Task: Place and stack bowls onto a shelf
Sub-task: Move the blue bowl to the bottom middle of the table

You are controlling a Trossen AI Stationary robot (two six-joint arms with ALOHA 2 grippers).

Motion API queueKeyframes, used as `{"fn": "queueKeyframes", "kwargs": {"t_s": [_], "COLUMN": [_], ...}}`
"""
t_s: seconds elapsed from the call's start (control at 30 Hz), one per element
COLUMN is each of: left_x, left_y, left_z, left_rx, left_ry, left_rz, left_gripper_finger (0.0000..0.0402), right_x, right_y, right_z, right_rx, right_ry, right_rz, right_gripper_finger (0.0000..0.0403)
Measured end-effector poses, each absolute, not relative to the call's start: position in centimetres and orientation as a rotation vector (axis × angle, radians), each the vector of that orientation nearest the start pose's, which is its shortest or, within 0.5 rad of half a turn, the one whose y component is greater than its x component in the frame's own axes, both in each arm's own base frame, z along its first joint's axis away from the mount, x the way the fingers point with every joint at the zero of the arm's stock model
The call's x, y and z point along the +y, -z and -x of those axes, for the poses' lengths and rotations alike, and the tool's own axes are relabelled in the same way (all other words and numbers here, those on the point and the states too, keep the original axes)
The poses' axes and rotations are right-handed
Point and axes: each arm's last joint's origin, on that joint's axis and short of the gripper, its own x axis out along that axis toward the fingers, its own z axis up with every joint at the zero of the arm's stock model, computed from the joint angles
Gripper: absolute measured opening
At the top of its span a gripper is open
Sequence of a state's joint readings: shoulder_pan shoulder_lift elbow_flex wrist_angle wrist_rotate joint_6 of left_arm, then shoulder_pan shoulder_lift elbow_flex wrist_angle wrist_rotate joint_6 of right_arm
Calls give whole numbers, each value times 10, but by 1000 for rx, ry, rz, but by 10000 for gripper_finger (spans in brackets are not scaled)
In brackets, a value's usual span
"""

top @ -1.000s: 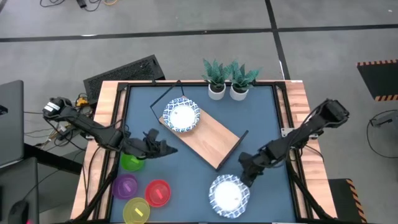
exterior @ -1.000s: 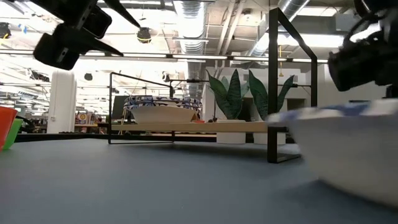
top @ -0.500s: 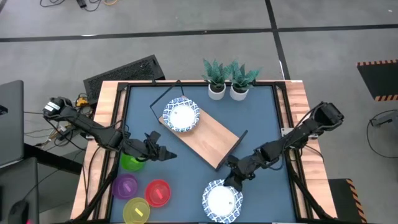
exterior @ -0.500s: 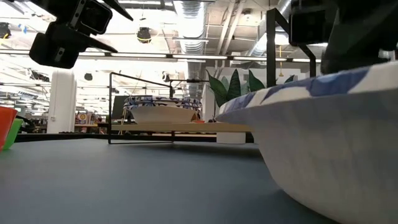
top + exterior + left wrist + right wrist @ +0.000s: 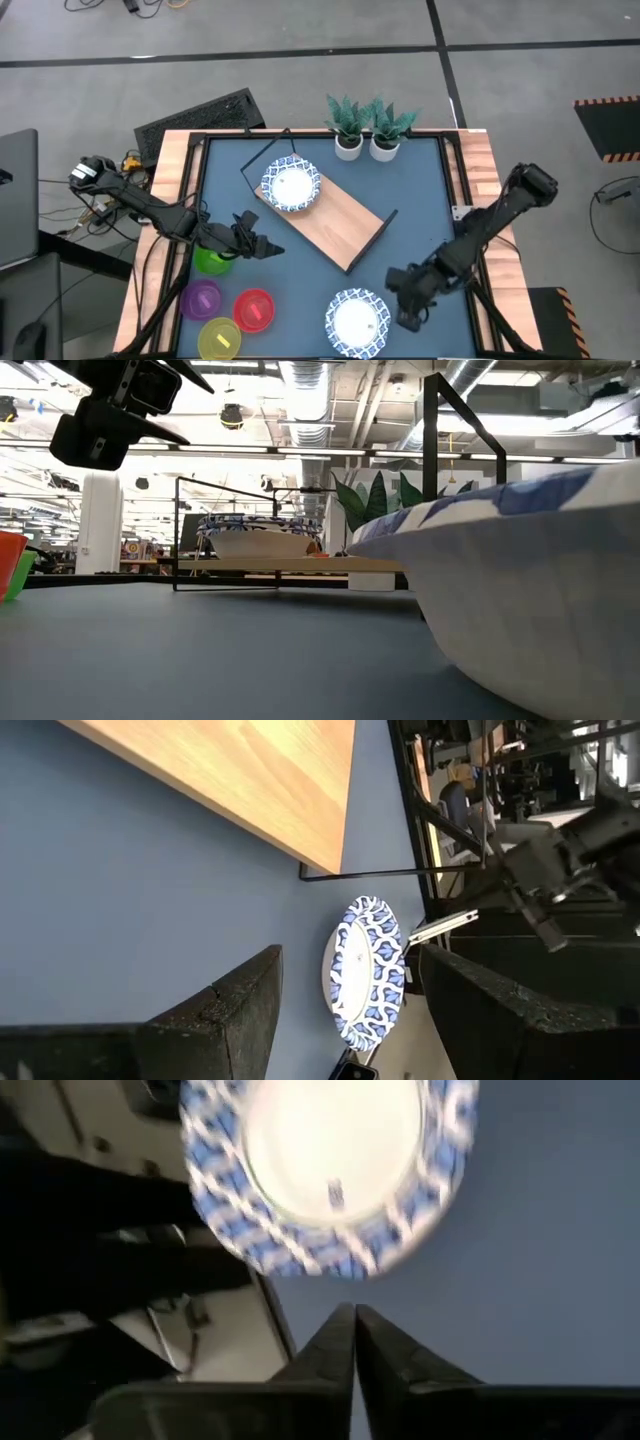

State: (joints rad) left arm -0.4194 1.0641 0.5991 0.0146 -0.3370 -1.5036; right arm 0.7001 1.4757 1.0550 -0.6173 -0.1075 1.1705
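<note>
The shelf (image 5: 335,218), a light-wood board on black wire frames, lies slantwise mid-table. One white bowl with a blue rim (image 5: 291,186) sits on its far end. A second such bowl (image 5: 356,319) rests on its base on the tabletop by the near edge and looms large in the low view (image 5: 540,580). My right gripper (image 5: 404,301) is shut just right of that bowl, its fingertips (image 5: 354,1318) short of the rim (image 5: 330,1265). My left gripper (image 5: 264,246) hovers open beside the green bowl (image 5: 211,261). Purple (image 5: 201,299), red (image 5: 253,308) and yellow (image 5: 220,338) bowls stand near left.
Two small white plant pots (image 5: 348,145) (image 5: 384,148) stand at the far edge behind the shelf. A raised black rim (image 5: 185,200) borders the blue tabletop. Bare blue surface lies between the shelf and the near bowl (image 5: 150,920).
My right gripper went toward the near left with the blue-rimmed bowl, which slid along the table toward the near edge. The gripper then drew back toward the table's right edge, away from the bowl, which stayed where it was.
</note>
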Motion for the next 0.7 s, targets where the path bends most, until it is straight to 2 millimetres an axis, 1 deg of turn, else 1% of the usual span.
{"fn": "queueKeyframes", "kwargs": {"t_s": [0.03, 0.1, 0.23, 0.37, 0.43, 0.53, 0.6, 0.7], "left_x": [-82, -82, -82, -82, -82, -82, -82, -82], "left_y": [-237, -237, -236, -237, -237, -237, -237, -237], "left_z": [-208, -208, -208, -208, -208, -208, -208, -208], "left_rx": [389, 390, 391, 390, 391, 391, 395, 397], "left_ry": [-245, -245, -243, -243, -242, -241, -237, -235], "left_rz": [1312, 1309, 1294, 1294, 1294, 1295, 1296, 1298], "left_gripper_finger": [220, 220, 220, 220, 220, 220, 220, 220], "right_x": [195, 206, 227, 243, 247, 249, 247, 236], "right_y": [-235, -226, -201, -182, -176, -175, -179, -192], "right_z": [-218, -215, -213, -220, -230, -253, -274, -299], "right_rx": [1303, 1334, 1411, 1471, 1476, 1450, 1403, 1308], "right_ry": [-38, -28, 3, 24, 9, -58, -122, -101], "right_rz": [-690, -683, -666, -624, -592, -527, -454, -308], "right_gripper_finger": [18, 17, 19, 19, 18, 18, 18, 19]}}
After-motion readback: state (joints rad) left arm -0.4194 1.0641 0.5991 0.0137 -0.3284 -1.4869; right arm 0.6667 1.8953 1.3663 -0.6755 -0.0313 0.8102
